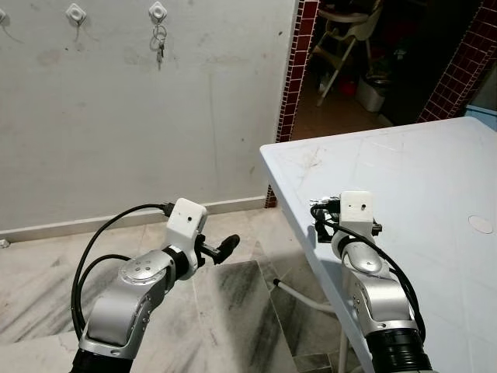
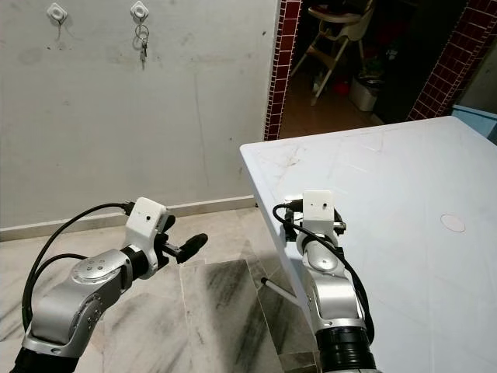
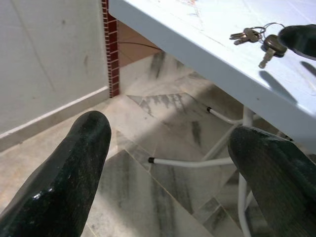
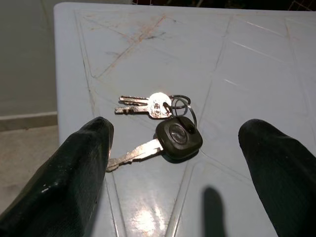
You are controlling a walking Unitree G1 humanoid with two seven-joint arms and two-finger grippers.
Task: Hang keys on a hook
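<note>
Keys (image 4: 160,129) lie flat on the white table (image 4: 256,59), seen at the centre of the right wrist frame; the bunch is a black-headed key pointing toward the lower left, two plain silver keys fanned toward the left, and a thin ring joining them at the upper right of the bunch. The right gripper (image 4: 173,163) hangs over them with its two black fingers spread wide, one at the lower left of that frame and one at the lower right, holding nothing; the keys sit between the fingers and slightly ahead of the tips, not touching either. In the left eye view the right gripper's wrist (image 1: 353,221) sits right of centre, over the table just in from its left edge. The left gripper (image 1: 224,249) is at the lower left of that view, over the marble floor (image 1: 233,311), fingers apart and empty. Upper left of the same view, on the grey wall (image 1: 116,116), a hook (image 1: 75,12) stands bare; the next hook (image 1: 158,11) to its right already carries another set of keys (image 1: 159,45).

The step in hand looks like the pick-up; to do it well, the fingers should probably come down squarely around the thick black key head, since the flat blades and thin ring offer little to pinch; close gently so the bunch does not skate across the smooth top toward the nearby edge.
</note>
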